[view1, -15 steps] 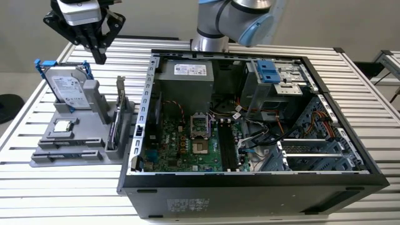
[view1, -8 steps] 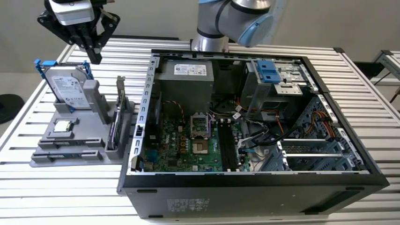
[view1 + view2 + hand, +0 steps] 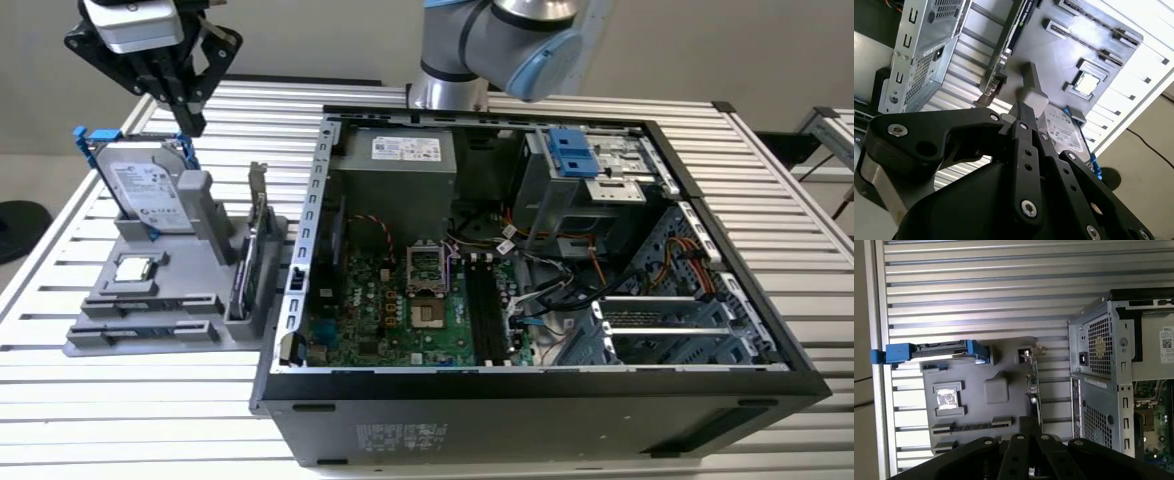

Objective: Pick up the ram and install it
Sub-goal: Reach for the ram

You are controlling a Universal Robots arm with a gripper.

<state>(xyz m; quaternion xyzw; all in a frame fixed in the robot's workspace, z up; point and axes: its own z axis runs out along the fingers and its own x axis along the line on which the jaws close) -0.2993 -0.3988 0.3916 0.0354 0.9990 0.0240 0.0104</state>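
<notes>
My gripper [image 3: 192,122] hangs shut above the back of the grey parts holder [image 3: 214,335], at the exterior view's left, with nothing between its fingers. Both wrist views look past the closed fingertips [image 3: 1021,114] [image 3: 1029,424] down onto the holder. A dark narrow strip [image 3: 144,304] sits in a slot at the holder's front, and I cannot tell whether it is the ram. That strip [image 3: 972,424] also appears in the first wrist view. The open computer case [image 3: 287,300] lies to the right, its motherboard [image 3: 400,320] and black memory slots [image 3: 483,310] exposed.
On the holder stand a silver hard drive [image 3: 142,185] in a blue-handled bracket, a square processor chip [image 3: 134,268] and an upright expansion card [image 3: 248,262]. The arm's base [image 3: 447,80] rises behind the case. The slatted metal table [image 3: 134,400] ends close to the holder's left.
</notes>
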